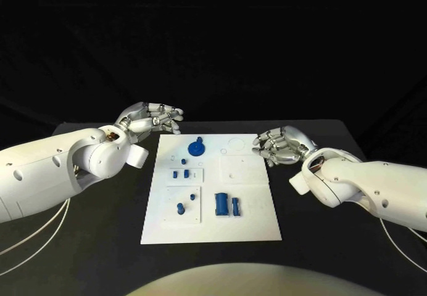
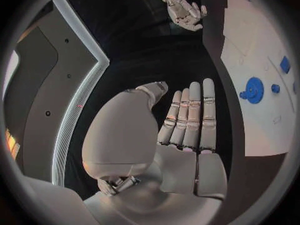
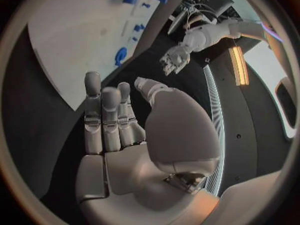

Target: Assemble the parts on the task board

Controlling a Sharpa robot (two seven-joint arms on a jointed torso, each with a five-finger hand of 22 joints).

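Parts on task board, hands flanking board.

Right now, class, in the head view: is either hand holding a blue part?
No. Both the left hand and the right hand hover beside the board, holding nothing.

No readable text — no labels, no numbers.

head overhead, wrists behind palms, task board shared
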